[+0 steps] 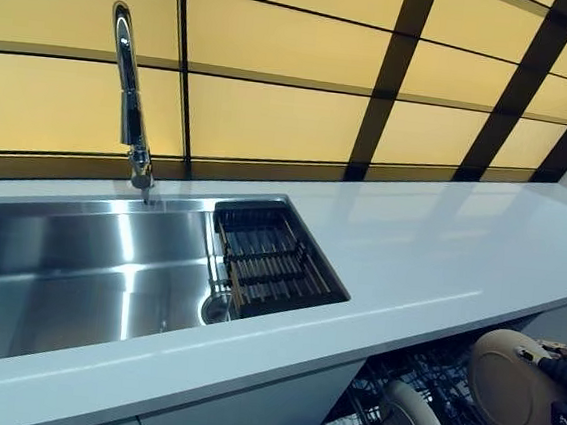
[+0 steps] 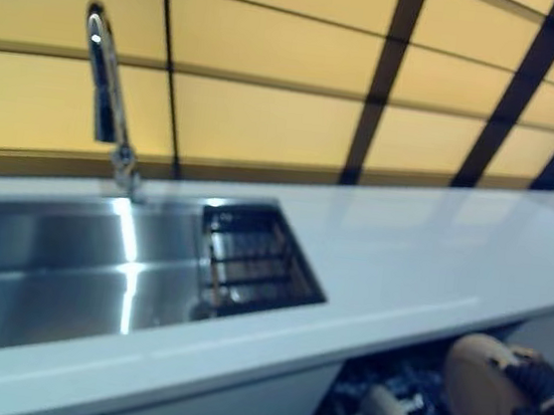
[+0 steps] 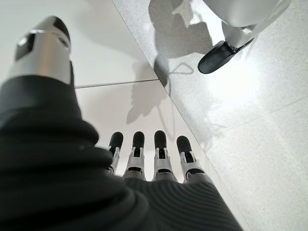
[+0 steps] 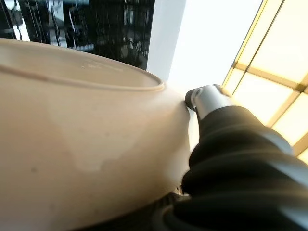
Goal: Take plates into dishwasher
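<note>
Right hand (image 1: 560,385) has the plate (image 1: 512,391), low at about 4 o'clock in the eye views, below the counter (image 1: 441,248) edge and over the open dishwasher rack (image 1: 419,371). Thumb curls over the plate rim in the right wrist view; other fingers hidden behind the plate, but the grip reads as closed on it. Plate is tilted close to upright, its underside facing the camera, its plane running roughly 10 to 4 o'clock. Plate sits at 9 o'clock from the hand, touching it.

Key relation: a second plate (image 1: 416,423) already stands on edge in the rack at about 7 o'clock from the held one, near but apart. Judged: held plate is above the rack, not yet slotted; the next move likely needs it lowered on edge into a free slot beside that one, without knocking it. Exact tines can't be made out.

Left hand (image 3: 154,154) hangs by the floor (image 3: 250,120), seen only in its wrist view, fingers straight, holding nothing. Right hand is clearly the nearer one.

Sink (image 1: 77,273) with tap (image 1: 129,97) and drain basket (image 1: 274,262) at 9 o'clock, well apart, no plates visible there.
</note>
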